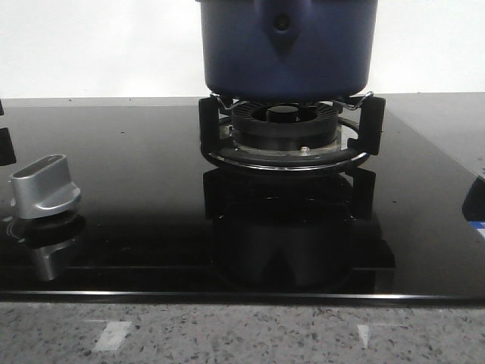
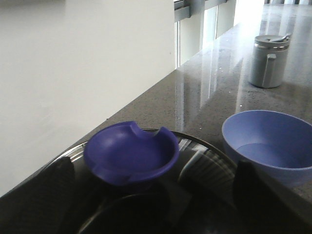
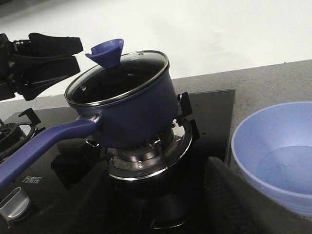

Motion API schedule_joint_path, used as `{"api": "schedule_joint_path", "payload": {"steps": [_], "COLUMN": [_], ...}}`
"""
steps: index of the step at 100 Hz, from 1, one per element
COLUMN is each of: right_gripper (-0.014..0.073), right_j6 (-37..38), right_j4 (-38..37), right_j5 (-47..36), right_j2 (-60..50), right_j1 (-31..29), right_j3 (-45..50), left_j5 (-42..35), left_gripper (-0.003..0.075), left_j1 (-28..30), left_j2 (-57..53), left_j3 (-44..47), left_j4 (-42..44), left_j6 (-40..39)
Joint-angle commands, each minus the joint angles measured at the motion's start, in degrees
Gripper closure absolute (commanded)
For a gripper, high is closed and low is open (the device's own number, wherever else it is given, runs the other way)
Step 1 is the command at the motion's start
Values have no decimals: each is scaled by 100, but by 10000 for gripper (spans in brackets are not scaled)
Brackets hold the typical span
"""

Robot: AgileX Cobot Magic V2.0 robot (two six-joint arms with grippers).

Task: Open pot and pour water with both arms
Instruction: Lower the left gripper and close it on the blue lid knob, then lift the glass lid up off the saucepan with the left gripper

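Observation:
The dark navy pot (image 1: 286, 47) stands on the black burner grate (image 1: 288, 129). In the right wrist view the pot (image 3: 131, 112) wears a glass lid (image 3: 117, 75) with a blue cup-shaped knob (image 3: 107, 51), and its long blue handle (image 3: 44, 146) points toward the stove's front. My left gripper (image 3: 44, 58) is open beside the knob, a little above the lid. In the left wrist view the knob (image 2: 131, 153) lies just ahead of the left gripper (image 2: 151, 204), between its spread fingers. My right gripper (image 3: 161, 204) is open and empty, low in front of the burner.
A light blue bowl (image 3: 278, 156) holding some water stands on the grey counter right of the stove, also in the left wrist view (image 2: 268, 146). A metal canister (image 2: 268, 61) stands farther along the counter. A silver stove knob (image 1: 44, 186) sits at the front left.

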Motion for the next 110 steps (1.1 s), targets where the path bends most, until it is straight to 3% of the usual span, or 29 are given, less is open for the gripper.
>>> {"api": "schedule_joint_path", "payload": {"steps": [1,56,110], "right_gripper": [211,211,211], "right_j6": [-74,-74,-74], "right_j4": [80,80,77], "right_j5": [-334,-180,-180], "right_j2": [119,119,119], "right_j1": [7,7,7], "right_j3": [-168,-168,-168], "left_j5": [78,126,723], "left_gripper": [130,132,132], "left_j1": [46,46,35], "left_j2": [-177,541,1188], "left_j3": [-208,-853,-1402], "left_j4": [-569,-569,-569], "left_j6": [18,-51,-347]}}
